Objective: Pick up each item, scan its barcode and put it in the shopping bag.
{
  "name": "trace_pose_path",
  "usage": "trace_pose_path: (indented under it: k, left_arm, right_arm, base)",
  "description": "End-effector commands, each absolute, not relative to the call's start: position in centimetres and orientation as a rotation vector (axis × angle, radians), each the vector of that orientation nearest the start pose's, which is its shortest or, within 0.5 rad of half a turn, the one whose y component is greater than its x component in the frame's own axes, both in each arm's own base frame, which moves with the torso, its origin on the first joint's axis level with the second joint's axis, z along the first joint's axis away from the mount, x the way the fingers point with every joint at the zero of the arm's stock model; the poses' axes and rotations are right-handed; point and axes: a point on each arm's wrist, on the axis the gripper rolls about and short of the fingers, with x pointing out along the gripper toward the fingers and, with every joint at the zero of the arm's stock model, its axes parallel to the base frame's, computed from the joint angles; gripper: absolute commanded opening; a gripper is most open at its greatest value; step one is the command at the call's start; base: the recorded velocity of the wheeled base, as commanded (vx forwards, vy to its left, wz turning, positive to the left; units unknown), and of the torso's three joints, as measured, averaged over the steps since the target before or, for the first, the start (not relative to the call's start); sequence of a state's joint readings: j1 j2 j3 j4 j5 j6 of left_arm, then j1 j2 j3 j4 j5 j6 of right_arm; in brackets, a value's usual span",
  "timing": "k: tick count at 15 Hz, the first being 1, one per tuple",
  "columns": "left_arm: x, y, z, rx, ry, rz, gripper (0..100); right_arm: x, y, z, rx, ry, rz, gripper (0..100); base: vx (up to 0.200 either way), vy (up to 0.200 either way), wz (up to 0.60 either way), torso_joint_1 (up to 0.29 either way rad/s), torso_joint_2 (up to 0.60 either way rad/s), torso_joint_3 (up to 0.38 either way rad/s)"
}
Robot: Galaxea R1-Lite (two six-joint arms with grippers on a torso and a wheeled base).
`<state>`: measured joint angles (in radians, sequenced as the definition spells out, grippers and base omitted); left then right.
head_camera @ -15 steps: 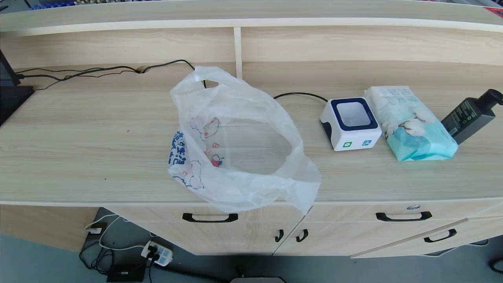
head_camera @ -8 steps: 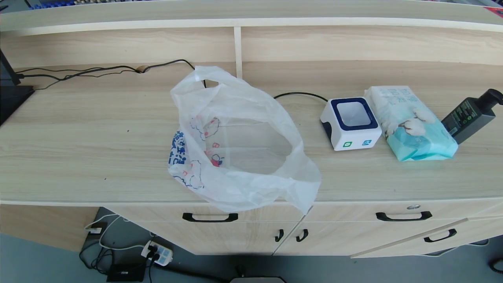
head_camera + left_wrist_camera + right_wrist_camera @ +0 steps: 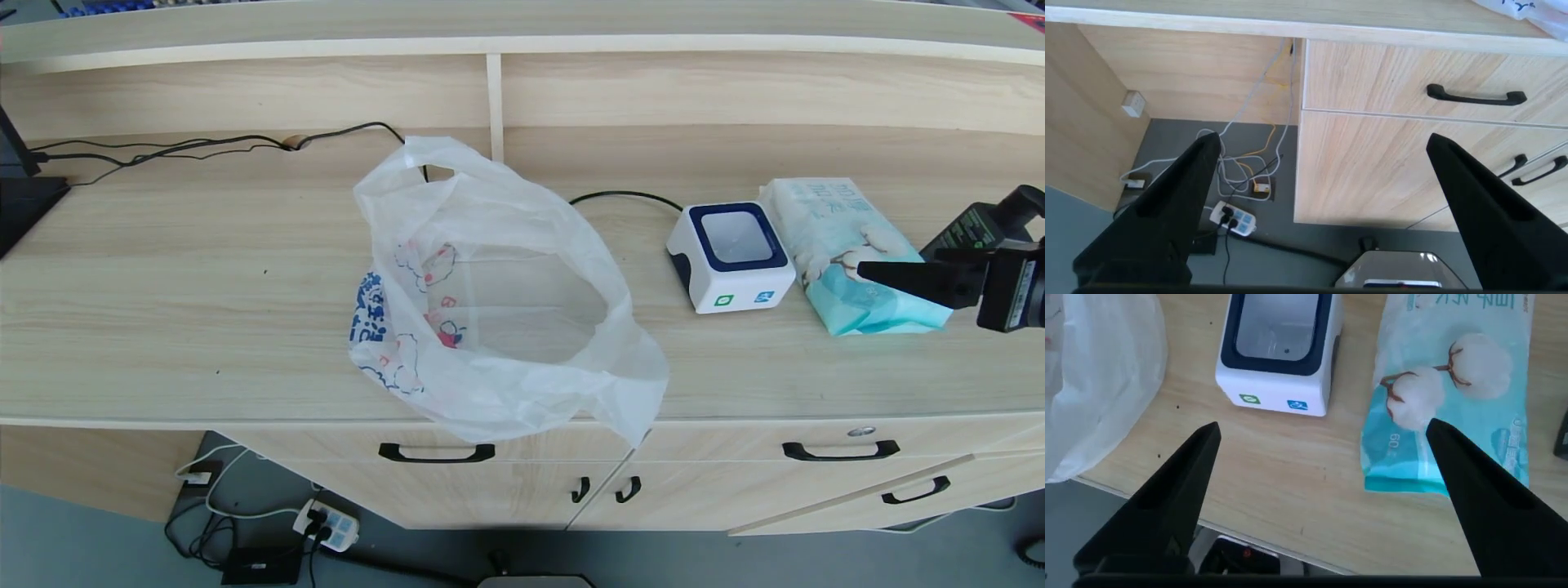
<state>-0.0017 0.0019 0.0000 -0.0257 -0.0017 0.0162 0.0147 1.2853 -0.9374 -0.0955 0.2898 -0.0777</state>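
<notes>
Head view: on the surface (image 3: pixel 204 269) the shopping bag (image 3: pixel 506 392) lies open, with the scanner (image 3: pixel 729 255), tissue pack (image 3: pixel 841 237) and bottle (image 3: pixel 971 229) to its right. The right tool (image 3: pixel 869 270) hangs over the pack.

Left wrist view: the left tool (image 3: pixel 1323 139) gapes wide before the drawers (image 3: pixel 1413 163).

Right wrist view: the right tool gapes wide, holding nothing.

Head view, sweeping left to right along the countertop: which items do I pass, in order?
shopping bag → scanner → tissue pack → dark pump bottle
</notes>
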Motion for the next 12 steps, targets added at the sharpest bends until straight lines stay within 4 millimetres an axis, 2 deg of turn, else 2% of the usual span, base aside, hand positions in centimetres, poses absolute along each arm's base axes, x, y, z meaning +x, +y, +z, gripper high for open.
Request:
trace_pose_path:
  k: [1, 8, 12]
  left_arm:
    - [-2.3, 0.0, 7.8, 0.017, -0.025, -0.003, 100]
    - [-2.3, 0.0, 7.8, 0.015, -0.025, -0.003, 100]
    - [-2.3, 0.0, 7.9, 0.021, -0.028, -0.003, 100]
  right_arm:
    - [24.3, -0.4, 26.7, -0.077, 0.302, 0.284, 100]
    - [27.9, -4.3, 26.5, -0.108, 0.317, 0.205, 100]
    - [29.0, -4.4, 25.6, -0.104, 0.339, 0.232, 100]
  base:
    - [0.0, 0.0, 0.0, 0.0, 0.0, 0.0]
    - [0.0, 0.0, 0.0, 0.0, 0.0, 0.0]
    - [0.0, 0.0, 0.0, 0.0, 0.0, 0.0]
